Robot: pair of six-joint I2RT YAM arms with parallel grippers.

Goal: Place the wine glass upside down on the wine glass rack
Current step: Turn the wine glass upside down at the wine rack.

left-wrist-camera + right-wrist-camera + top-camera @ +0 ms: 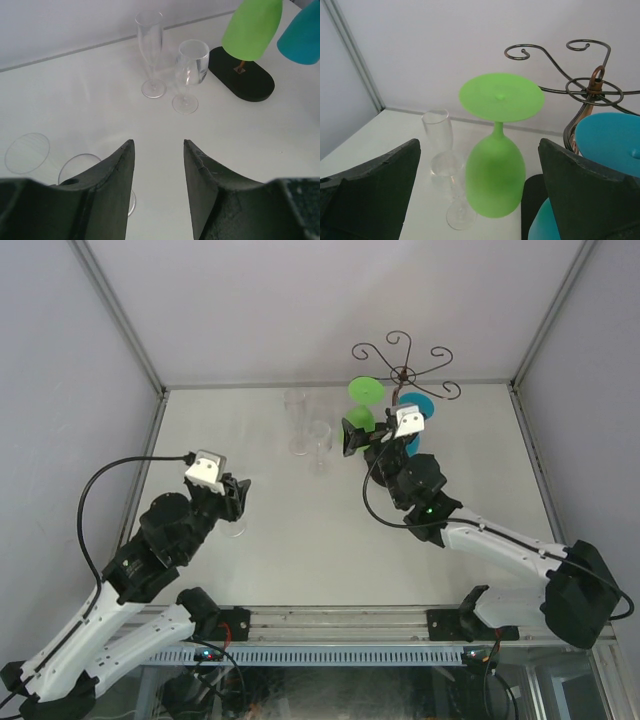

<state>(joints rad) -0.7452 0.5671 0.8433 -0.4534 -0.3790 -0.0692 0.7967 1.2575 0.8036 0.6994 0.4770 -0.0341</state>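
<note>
The wine glass rack stands at the back right, with curled wire arms and a black oval base. A green wine glass hangs upside down by the rack, foot on top. A blue glass hangs upside down beside it. My right gripper is open, its fingers wide on either side of the green bowl and not touching it. My left gripper is part open and empty, high over the table. A clear wine glass stands upright by the left finger.
A clear flute and a clear stemmed glass stand upright mid-table, left of the rack base; both also show in the right wrist view, the flute behind the stemmed glass. Grey walls enclose the table on three sides.
</note>
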